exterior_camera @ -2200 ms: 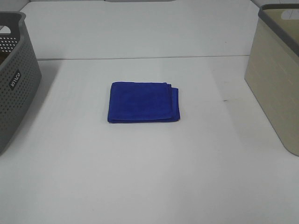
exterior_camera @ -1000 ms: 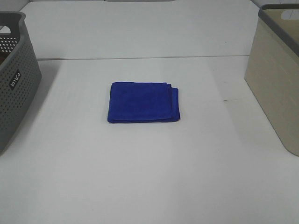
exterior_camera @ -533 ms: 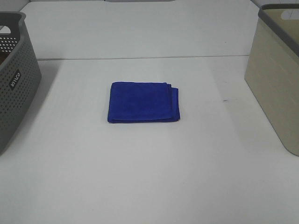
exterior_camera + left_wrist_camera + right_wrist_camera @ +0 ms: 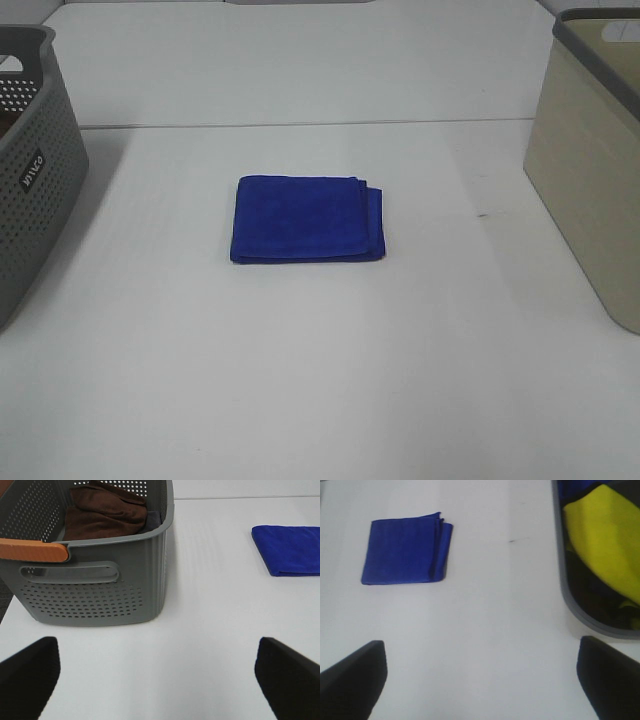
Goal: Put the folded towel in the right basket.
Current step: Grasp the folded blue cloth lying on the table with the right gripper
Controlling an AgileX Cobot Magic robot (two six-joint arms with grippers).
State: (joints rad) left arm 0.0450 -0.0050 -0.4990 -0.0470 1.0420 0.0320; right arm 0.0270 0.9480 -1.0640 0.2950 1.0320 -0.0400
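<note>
White matte surface filling nearly the whole high view, crossed toward the back by a thin seam; nothing of the room beyond it to make out; at the far left, a grey perforated basket, holding a crumpled brown cloth and bearing an orange grip on its rim; in the middle, well apart from both baskets, the folded towel, deep blue, lying flat on the surface with its layered edges turned toward the right; further right a small dark mark; at the far right, the beige right basket with a grey rim, holding a yellow cloth and something blue beside it; left pincer well above bare surface, spread wide and gripping nothing, facing the grey basket, the towel off to one side and well away; right pincer higher up, looking down, likewise spread wide and empty, the towel to one side and the right basket to the other, touching neither; of either pincer only two dark blurred fingertips at the frame corners; both baskets cut off by the edges of the high view; bottom of the right basket too dark to read; lettering on the grey basket's label too small to make out.
</note>
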